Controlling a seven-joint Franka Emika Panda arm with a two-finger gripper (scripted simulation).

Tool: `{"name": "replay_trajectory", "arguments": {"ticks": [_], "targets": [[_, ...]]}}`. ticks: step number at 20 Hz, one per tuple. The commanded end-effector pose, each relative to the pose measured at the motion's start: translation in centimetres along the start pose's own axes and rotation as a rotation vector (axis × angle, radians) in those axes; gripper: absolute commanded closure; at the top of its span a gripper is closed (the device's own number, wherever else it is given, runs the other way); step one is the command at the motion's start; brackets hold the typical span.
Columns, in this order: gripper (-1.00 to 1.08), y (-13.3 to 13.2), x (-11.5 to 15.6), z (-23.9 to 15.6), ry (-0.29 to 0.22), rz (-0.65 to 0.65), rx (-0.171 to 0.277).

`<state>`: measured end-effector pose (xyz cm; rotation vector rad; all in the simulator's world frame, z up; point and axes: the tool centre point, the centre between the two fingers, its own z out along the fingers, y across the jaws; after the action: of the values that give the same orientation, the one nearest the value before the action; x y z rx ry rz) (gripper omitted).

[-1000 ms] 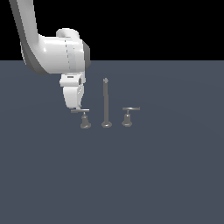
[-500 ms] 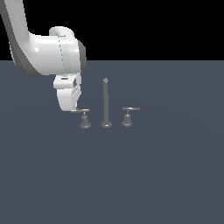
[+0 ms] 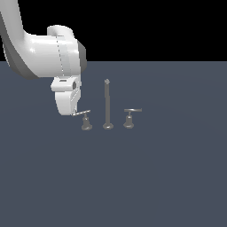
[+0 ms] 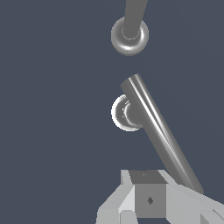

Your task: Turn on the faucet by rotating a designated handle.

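The faucet stands mid-floor as three grey pieces, with its tall spout post [image 3: 107, 102] in the centre. The handle [image 3: 86, 119], on the exterior view's left of the post, has its thin lever bar reaching out to my gripper [image 3: 71, 111]. My fingers are together and rest against the bar's outer end without clasping it. In the wrist view the lever bar [image 4: 157, 131] runs slantwise from its round base [image 4: 119, 114] down beside my gripper [image 4: 148, 202]. The post's base [image 4: 129, 36] lies beyond it.
A second, near-identical lever handle [image 3: 129, 119] stands on the exterior view's right of the post. The dark grey floor [image 3: 133, 177] stretches flat all around. My white arm [image 3: 44, 55] hangs over the exterior view's upper left.
My gripper has shifted toward the exterior view's left and slightly lower. The handle's lever bar now sits slightly tilted, its outer end following my fingers.
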<state>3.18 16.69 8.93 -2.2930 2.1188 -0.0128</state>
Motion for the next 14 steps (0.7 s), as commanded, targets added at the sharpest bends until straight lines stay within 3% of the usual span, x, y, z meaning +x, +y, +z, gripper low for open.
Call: {"name": "replay_trajectory", "arguments": {"ticks": [1, 8, 14], "targets": [[1.08, 1.5, 0.4, 0.0, 0.007, 0.002, -0.017], [1.08, 2.7, -0.4, 0.0, 0.001, -0.012, -0.015], [1.08, 4.0, 1.8, -0.1, 0.004, -0.006, -0.018]]}}
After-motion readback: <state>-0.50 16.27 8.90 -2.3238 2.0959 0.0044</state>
